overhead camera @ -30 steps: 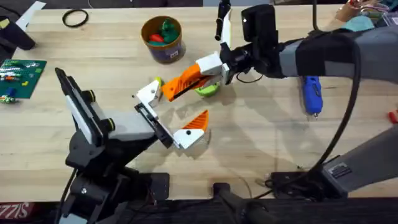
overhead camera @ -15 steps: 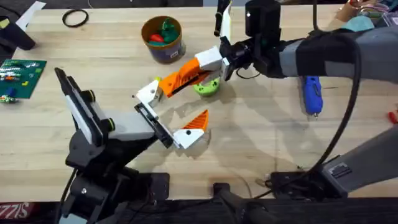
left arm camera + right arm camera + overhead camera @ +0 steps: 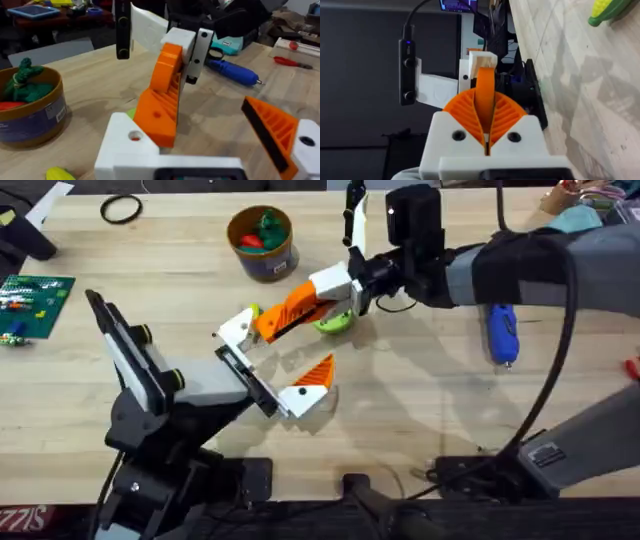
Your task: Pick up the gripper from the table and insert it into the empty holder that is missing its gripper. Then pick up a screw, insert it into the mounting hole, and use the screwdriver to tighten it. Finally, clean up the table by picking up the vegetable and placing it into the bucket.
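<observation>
We take the bucket [image 3: 261, 242] as our landmark: it stands upright on the desk [image 3: 420, 420], its tan rim and dark blue band plain in the overhead view, and inside it we see a green leafy vegetable [image 3: 271, 223] beside a red one [image 3: 251, 241]; the left wrist view shows the same bucket [image 3: 31, 107] with green [image 3: 23, 82] above red. To the right of the bucket and nearer the arms' bases, the right claw [image 3: 352, 283] is clamped on the long orange finger of the gripper [image 3: 292, 310], which slants down toward the holder [image 3: 247, 377] at the left arm's tip; in the right wrist view its orange ribbed pads [image 3: 504, 111] press the gripper [image 3: 484, 95] from both sides. The left claw [image 3: 268, 360] stands apart, carrying a short orange wedge [image 3: 318, 373] on one side. A yellow-green vegetable [image 3: 333, 323] lies just under the held gripper. The screwdriver [image 3: 500, 332] lies well to the right of the bucket.
</observation>
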Tool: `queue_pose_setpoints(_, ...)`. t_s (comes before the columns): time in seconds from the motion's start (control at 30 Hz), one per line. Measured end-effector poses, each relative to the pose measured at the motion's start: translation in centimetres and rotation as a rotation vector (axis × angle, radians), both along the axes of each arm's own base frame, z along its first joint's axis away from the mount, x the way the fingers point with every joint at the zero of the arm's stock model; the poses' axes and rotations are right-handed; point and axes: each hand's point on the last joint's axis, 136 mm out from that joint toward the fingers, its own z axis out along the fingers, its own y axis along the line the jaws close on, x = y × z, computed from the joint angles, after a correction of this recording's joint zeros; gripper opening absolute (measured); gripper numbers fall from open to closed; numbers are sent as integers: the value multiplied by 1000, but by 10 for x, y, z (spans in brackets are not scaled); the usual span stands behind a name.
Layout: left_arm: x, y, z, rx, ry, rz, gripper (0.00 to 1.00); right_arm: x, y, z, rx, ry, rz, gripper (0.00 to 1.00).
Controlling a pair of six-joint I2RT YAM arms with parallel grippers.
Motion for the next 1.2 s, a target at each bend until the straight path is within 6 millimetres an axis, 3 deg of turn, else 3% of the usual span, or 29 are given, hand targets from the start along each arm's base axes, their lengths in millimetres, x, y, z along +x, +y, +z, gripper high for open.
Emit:
queue_pose_setpoints(0.4, 1, 1, 1, 7, -16, 4, 990, 3, 3, 9, 37, -69, -3, 14)
queue_pose_setpoints(1.2, -1, 0, -1, -23, 34, -4, 990, -4, 16, -13, -3, -9, 22, 15)
